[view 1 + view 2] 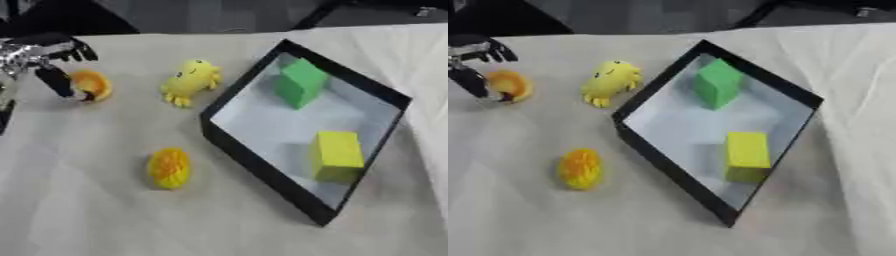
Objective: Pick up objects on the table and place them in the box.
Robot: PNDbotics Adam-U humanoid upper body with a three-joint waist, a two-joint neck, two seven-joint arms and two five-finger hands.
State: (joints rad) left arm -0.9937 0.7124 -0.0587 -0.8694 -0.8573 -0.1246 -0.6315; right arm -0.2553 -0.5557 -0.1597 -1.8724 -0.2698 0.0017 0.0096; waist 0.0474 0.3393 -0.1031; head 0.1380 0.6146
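- Left hand [44,57] reaches in from the upper-left corner – silver wrist, black fingers [54,80] spread over an orange toy [91,85], one digit down against its left side. Whether the digits actually pinch the toy can't be told; they look open, the upper ones clear of it.
- Orange toy sits on the cloth [87,210] near the table's far-left edge, rounded, w/ a paler patch at its lower side.
- Yellow plush [190,81] – small critter shape w/ stubby legs – lies just right of the orange toy, near the box's far-left wall but apart from it.
- Yellow-orange ball [169,168], ribbed or spiky in look, rests alone on the cloth nearer the robot, left of the box's near-left wall, not touching it.
- Box [254,162]: black walls, pale floor, set askew so one corner points toward the robot.
- Inside the box: green block [300,82] at the far end, tilted; yellow block [337,155] at the near-right side. The two are well apart.
- Right hand: not seen in either eye view.
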